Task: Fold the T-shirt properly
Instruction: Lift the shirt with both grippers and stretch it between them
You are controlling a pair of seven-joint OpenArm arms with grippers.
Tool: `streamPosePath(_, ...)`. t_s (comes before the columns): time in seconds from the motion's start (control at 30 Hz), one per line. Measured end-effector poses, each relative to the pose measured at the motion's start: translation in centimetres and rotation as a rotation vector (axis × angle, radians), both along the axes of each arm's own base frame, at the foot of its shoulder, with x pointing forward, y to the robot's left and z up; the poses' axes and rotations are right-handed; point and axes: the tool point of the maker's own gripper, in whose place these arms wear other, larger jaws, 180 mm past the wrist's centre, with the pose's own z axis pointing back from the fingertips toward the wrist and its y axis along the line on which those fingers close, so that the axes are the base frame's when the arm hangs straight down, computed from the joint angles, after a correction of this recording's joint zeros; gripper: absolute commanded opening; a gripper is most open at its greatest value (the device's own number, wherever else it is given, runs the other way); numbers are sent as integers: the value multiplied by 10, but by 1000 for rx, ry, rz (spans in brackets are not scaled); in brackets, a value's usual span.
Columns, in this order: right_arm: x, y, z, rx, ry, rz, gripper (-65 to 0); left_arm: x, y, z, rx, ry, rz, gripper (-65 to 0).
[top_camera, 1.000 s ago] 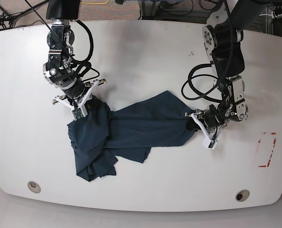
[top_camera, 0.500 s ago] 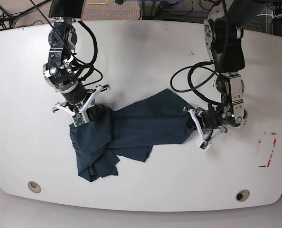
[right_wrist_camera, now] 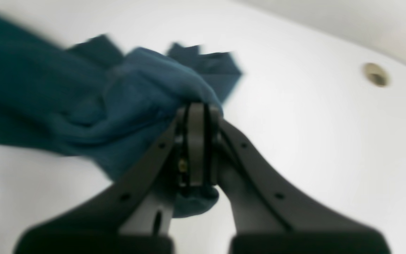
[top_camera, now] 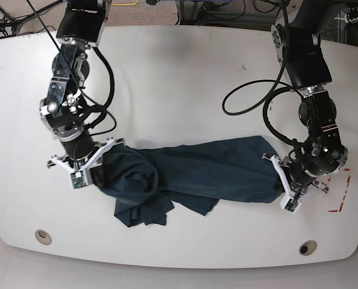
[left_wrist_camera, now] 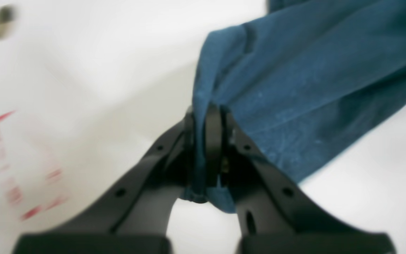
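Left wrist view: your left gripper [left_wrist_camera: 206,141] is clamped on a bunched edge of the T-shirt [left_wrist_camera: 294,70], which trails away ahead.

Right wrist view: your right gripper [right_wrist_camera: 196,141] pinches another fold likewise.

Base view: the shirt hangs between both tools over the table [top_camera: 185,78], seemingly to spread it flat.

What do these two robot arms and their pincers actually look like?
Both arms are black, built of chunky jointed segments, with loose black cables looping alongside. The left gripper and right gripper have white bracket pieces near the wrist. Close up, the fingers are slim, matte black, with small round holes.
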Motion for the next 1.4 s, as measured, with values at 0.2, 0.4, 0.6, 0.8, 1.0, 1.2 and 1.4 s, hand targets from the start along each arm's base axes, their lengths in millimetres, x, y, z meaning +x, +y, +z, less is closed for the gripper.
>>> streamPosePath(0.2, 26, -16, 29, 7, -66, -41, -650, 1, 14, 34, 19, -70, 48, -650)
streamPosePath(0.4, 49, -20, 61, 23, -139, -48, -650, 9, 44, 81, 28, -180, 138, -650)
streamPosePath(0.6, 67, -31, 79, 4, -164, -55, -650, 10, 76, 111, 98, -211, 198, -650)
streamPosePath(0.8, 90, -49, 102, -3, -186, -75, -650, 17, 100, 156, 79, -298, 273, -650)
streamPosePath(1.0, 109, -61, 127, 1, -216, -92, -650, 20, 119, 202, 99, -381, 312, -650)
streamPosePath(1.2, 127, -63, 158, 22, -251, -92, -650, 23, 127, 244, 102, -466, 335, -650)
streamPosePath(1.4, 143, -69, 196, 34, -295, -97, -650, 23, 133, 291, 96, -564, 341, -650)
